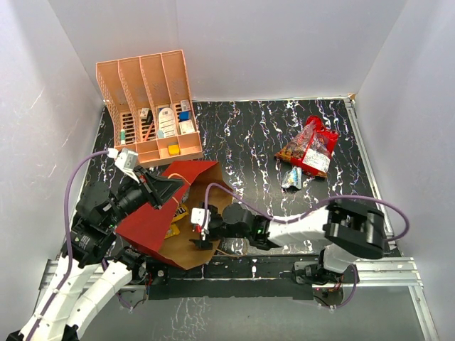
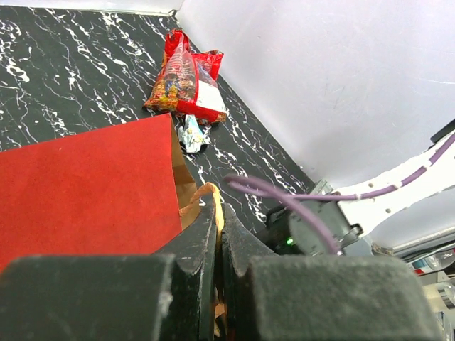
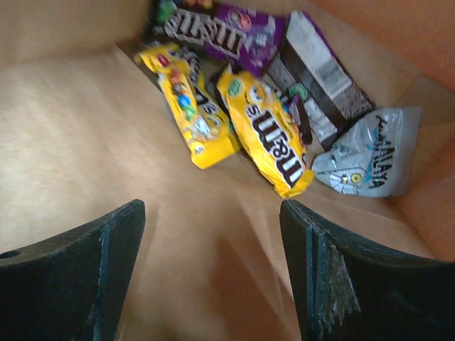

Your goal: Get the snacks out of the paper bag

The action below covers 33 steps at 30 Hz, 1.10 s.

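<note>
The dark red paper bag (image 1: 151, 226) lies on its side at the near left, mouth toward the right. My left gripper (image 1: 161, 189) is shut on its tan loop handle (image 2: 215, 206) and holds the mouth up. My right gripper (image 1: 202, 229) is open and empty inside the mouth, over the brown kraft floor (image 3: 71, 135). Ahead of it lie two yellow packets (image 3: 266, 135), a purple packet (image 3: 227, 28) and a silver-blue packet (image 3: 370, 153). The red-and-clear sweets bag (image 1: 310, 145) and a small silver packet (image 1: 291, 177) lie on the table at the far right.
A peach slotted file rack (image 1: 146, 106) with small boxes stands at the far left, just behind the bag. White walls enclose the black marbled table (image 1: 249, 135). A metal rail (image 1: 384, 270) runs along the near edge.
</note>
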Each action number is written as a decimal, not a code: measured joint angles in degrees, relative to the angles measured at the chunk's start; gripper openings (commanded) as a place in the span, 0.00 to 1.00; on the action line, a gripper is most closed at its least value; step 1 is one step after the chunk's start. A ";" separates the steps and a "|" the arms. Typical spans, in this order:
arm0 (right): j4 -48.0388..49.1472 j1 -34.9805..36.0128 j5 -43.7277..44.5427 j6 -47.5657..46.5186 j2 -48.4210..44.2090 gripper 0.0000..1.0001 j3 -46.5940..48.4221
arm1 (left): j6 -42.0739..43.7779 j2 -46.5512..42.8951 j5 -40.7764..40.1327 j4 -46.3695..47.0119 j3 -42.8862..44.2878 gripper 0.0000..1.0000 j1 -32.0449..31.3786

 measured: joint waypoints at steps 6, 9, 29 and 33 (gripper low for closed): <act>4.48 0.02 5.70 -5.03 10.40 0.80 3.39 | -1.55 -0.15 0.24 1.99 -1.62 0.00 0.00; 7.48 0.02 7.10 -6.05 14.49 0.81 6.29 | -2.38 -0.20 0.24 2.95 -1.73 0.00 0.00; 18.05 -1.95 20.65 1.01 36.72 0.75 23.08 | -2.27 1.79 0.37 3.10 1.86 0.00 0.00; 16.94 -3.45 23.80 4.39 37.24 0.56 23.37 | -1.84 1.29 -0.07 1.36 1.88 0.00 0.00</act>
